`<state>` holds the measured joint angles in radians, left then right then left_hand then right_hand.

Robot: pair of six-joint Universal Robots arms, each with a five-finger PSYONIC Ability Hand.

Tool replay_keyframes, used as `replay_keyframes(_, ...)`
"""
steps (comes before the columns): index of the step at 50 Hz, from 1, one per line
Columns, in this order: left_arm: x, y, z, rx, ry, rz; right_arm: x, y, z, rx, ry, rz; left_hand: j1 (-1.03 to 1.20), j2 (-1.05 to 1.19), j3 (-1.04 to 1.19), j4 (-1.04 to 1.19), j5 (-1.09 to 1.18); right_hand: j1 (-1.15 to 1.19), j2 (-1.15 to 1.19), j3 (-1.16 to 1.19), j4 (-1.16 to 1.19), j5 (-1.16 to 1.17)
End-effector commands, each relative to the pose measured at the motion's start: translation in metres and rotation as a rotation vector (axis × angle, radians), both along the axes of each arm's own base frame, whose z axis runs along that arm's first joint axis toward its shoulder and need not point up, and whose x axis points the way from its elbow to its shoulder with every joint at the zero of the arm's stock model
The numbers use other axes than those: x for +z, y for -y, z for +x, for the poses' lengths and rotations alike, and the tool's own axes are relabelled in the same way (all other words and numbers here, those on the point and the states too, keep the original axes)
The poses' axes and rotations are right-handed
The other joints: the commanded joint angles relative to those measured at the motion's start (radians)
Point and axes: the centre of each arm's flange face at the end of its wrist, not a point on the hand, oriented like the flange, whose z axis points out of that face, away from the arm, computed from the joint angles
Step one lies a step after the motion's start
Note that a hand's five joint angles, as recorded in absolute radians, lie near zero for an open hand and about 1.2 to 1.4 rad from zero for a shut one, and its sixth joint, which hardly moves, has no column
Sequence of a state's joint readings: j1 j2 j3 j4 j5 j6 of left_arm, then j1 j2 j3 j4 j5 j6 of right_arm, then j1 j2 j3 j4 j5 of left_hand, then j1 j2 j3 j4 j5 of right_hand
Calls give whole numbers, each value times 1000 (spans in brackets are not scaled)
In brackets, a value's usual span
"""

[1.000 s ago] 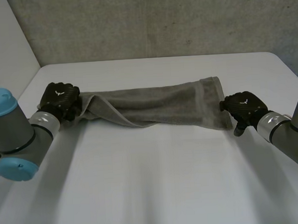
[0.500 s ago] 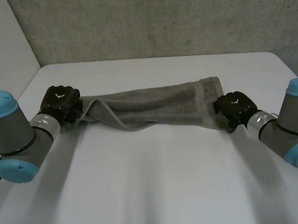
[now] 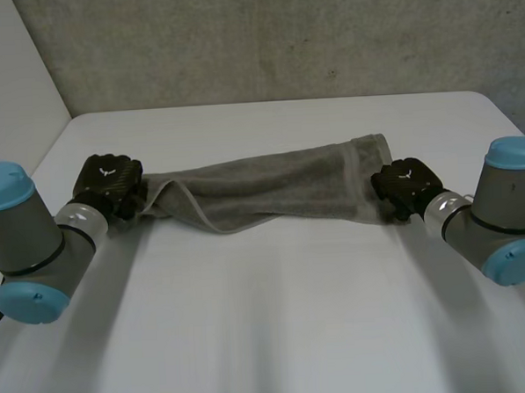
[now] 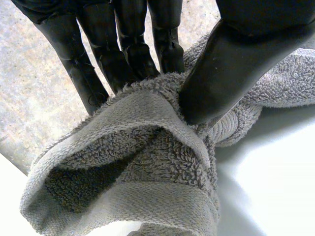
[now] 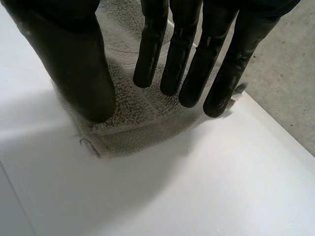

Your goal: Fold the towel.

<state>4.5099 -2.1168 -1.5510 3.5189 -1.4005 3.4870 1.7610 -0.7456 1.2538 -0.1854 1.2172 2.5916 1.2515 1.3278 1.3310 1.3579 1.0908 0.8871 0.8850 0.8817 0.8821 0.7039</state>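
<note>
A long grey terry towel [image 3: 271, 189] lies loosely bunched across the white table [image 3: 278, 328], its long axis running side to side between the two arms. The left hand [image 4: 231, 64] pinches the towel's left end — thumb against straight fingers, cloth gathered between them. The right hand [image 5: 74, 64] sits over the right end, fingers straight and spread, thumb low on the pile, nothing gripped. Each hand has its own end at its fingertips — a fold would likely carry one end along that axis toward the other.
</note>
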Motion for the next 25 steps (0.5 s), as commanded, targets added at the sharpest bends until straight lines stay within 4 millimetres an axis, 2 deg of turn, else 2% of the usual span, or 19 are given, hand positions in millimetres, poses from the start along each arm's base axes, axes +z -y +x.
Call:
replay_keyframes(1, 1, 0, 0, 0, 0, -1, -4, 4, 0, -3, -2, 0, 145, 68, 65, 38, 131, 20, 22, 25, 25, 29)
replay_keyframes(5, 1, 0, 0, 2, -1, -3, -5, 4, 0, -3, -2, 2, 145, 68, 65, 38, 131, 43, 45, 49, 48, 52)
replay_keyframes(9, 2, 0, 0, 0, -1, -4, -7, 4, 1, -2, -4, 9, 145, 68, 65, 38, 131, 251, 253, 257, 256, 260)
replay_keyframes(13, 2, 0, 0, 2, -1, -6, -7, 4, 1, -1, -6, 9, 145, 68, 65, 38, 131, 296, 298, 301, 301, 305)
replay_keyframes(17, 3, 0, 0, 2, -1, -8, -9, 4, 0, -2, -6, 16, 145, 68, 65, 38, 131, 129, 131, 135, 134, 138)
replay_keyframes(22, 3, 0, 0, 2, -3, -7, -9, 4, 0, -2, -6, 16, 145, 68, 65, 38, 131, 88, 90, 93, 92, 96)
replay_keyframes(25, 3, 0, 0, 2, -3, -7, -8, 4, 0, -3, -6, 13, 145, 68, 65, 38, 131, -23, -21, -18, -18, -15)
